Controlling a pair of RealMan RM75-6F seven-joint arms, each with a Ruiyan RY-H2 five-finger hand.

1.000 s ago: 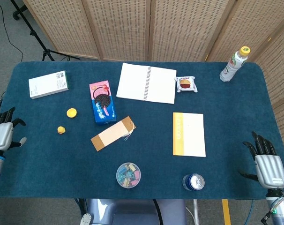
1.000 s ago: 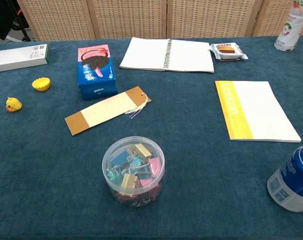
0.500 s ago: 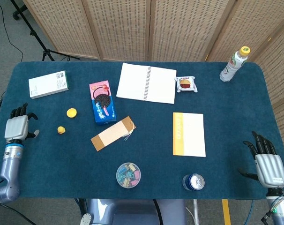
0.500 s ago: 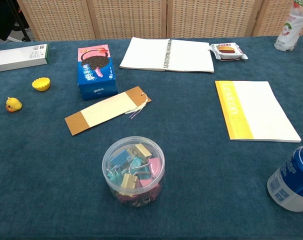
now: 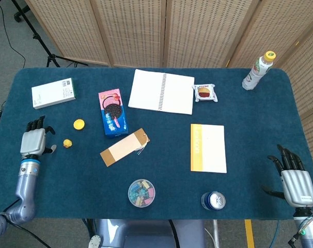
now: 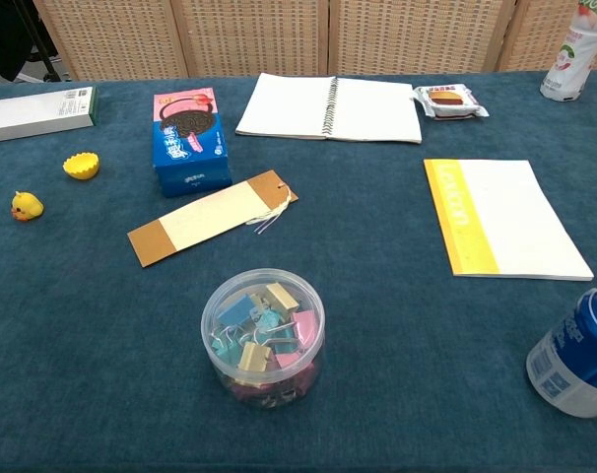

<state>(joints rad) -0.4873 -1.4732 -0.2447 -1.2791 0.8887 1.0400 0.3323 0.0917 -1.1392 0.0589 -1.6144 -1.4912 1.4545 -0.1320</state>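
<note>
Bare cloth lies between the left hand (image 5: pixel 32 141) and the duck (image 5: pixel 67 143); the cup (image 5: pixel 79 124) seems just beyond.

Blue table (image 5: pixel 249 113): notebook (image 5: pixel 161 91) near far edge, bottle (image 5: pixel 259 71) far right corner, can (image 5: pixel 213 200) near edge.

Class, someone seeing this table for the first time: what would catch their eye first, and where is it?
Probably the open notebook at the back middle of the blue table, and the yellow-edged pad toward the right. Next, the left hand with fingers apart, beside the small yellow duck, and the right hand open at the near right corner.
</note>
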